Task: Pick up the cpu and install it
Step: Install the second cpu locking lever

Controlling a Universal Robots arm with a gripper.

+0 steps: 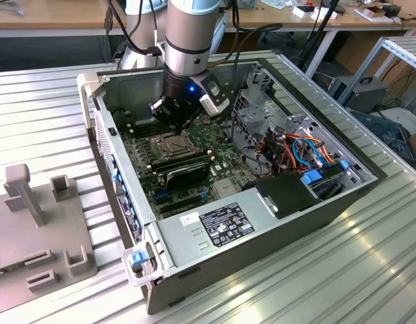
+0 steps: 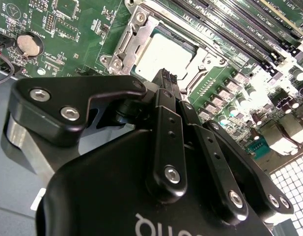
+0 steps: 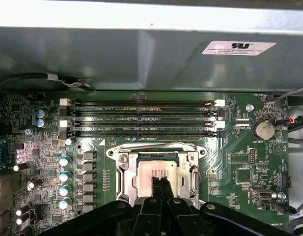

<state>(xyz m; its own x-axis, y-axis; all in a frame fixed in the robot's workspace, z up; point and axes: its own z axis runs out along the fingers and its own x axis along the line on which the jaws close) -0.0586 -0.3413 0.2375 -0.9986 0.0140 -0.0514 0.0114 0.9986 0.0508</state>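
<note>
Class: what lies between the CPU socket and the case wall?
Four memory slots lie between socket and wall, in the first wrist view.

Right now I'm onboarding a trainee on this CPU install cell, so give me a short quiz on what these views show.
1. True or false: the cpu lies outside the computer, on the ridged table.
2. In the first wrist view, the gripper is: A) wide open; B) shut, fingertips together over the cpu; C) shut on a cable.
3. Fill in: the cpu sits within a metal ____ on the motherboard.
Key: 1 false; 2 B; 3 frame.
</note>
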